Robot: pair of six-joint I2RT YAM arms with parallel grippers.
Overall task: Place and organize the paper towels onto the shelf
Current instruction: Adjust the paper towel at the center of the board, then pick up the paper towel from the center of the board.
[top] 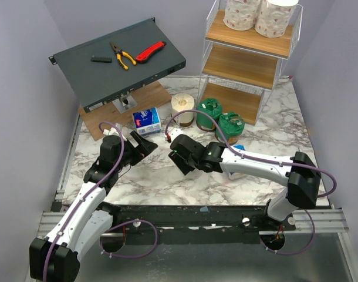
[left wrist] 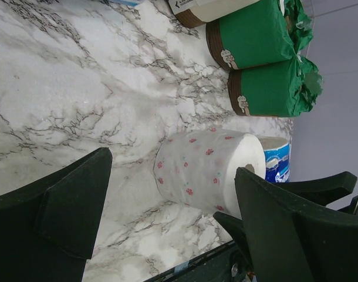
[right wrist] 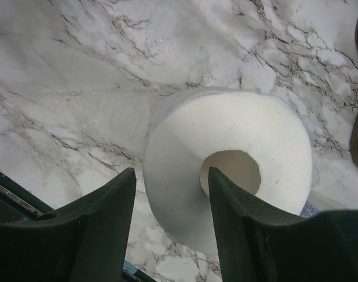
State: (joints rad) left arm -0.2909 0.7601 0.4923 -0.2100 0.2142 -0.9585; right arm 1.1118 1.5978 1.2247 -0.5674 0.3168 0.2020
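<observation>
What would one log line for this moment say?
right gripper: open over pink-print roll on table | left gripper: open, empty | shelf: two rolls on top tier

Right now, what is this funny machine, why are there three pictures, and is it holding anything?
It is a robot: two arms bolted to a marble table, each ending in a two-finger pincher called a gripper. The big picture looks down from above. The other two come from little cameras on the wrists, so you see dark fingers up close. On the table stand a cream roll, two green-wrapped rolls, a blue-and-white pack and a pink-print roll. Two more pink-print rolls sit on top of the white shelf. A slanted grey box carries pliers and a red knife. The left gripper is wide open and empty. The right gripper hangs over the pink-print roll, one finger outside it and one over its hole; I see no grip yet.
</observation>
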